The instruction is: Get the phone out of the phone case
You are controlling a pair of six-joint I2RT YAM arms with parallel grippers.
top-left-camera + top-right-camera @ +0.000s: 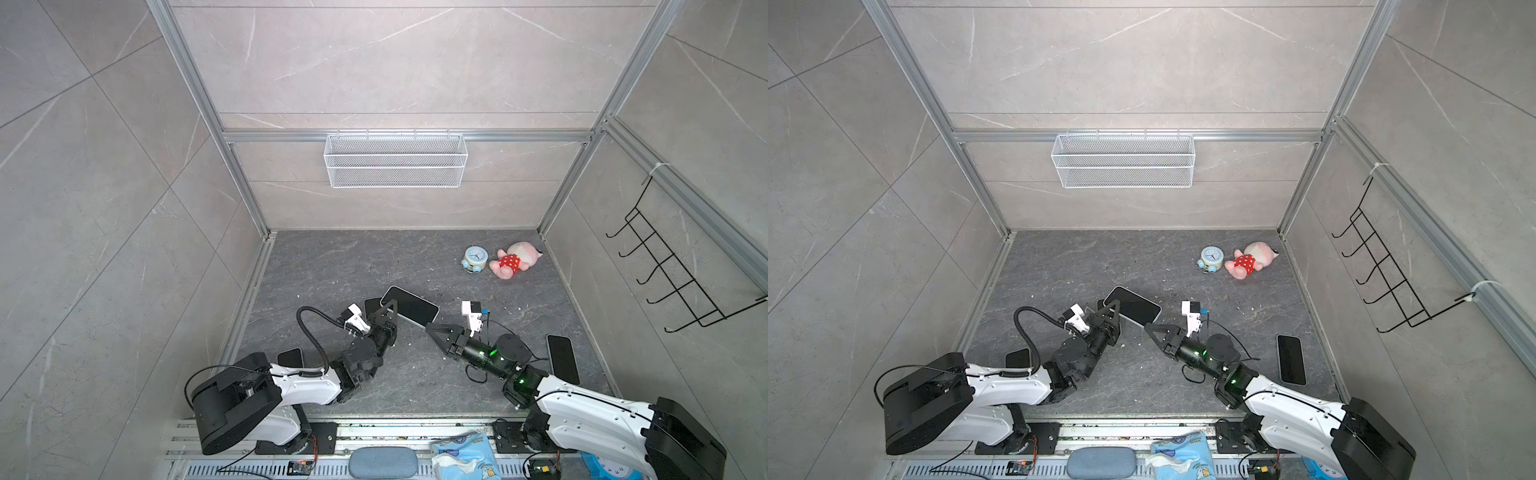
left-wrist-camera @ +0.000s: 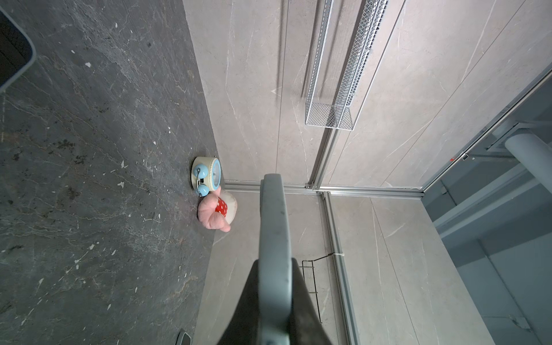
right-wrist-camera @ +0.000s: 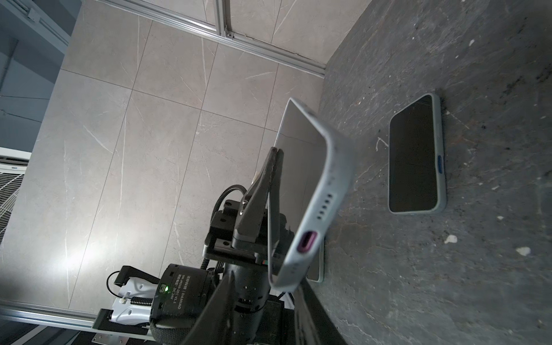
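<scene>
I note a blue alarm clock (image 1: 474, 258) just beside a pink plush toy (image 1: 514, 259), back right. White wire basket (image 1: 395, 160) on the rear wall. Front pack (image 1: 463, 457): wipes, possibly.

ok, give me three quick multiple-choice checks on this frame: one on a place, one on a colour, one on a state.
1. Where is the alarm clock?
A. in the wire basket
B. on the table, beside the plush toy
C. on the hook rack

2. What colour is the plush toy's outfit?
A. red with white dots
B. green
C. plain black

3. What state is the cased phone in?
A. lying flat on the table
B. standing in the wire basket
C. held off the table by the left gripper

Answers:
1 B: both top views show it lying next to the toy at the back right.
2 A: the dotted red shows in both top views.
3 C: the right wrist view shows the jaws clamped on its edge, with the phone raised.
</scene>
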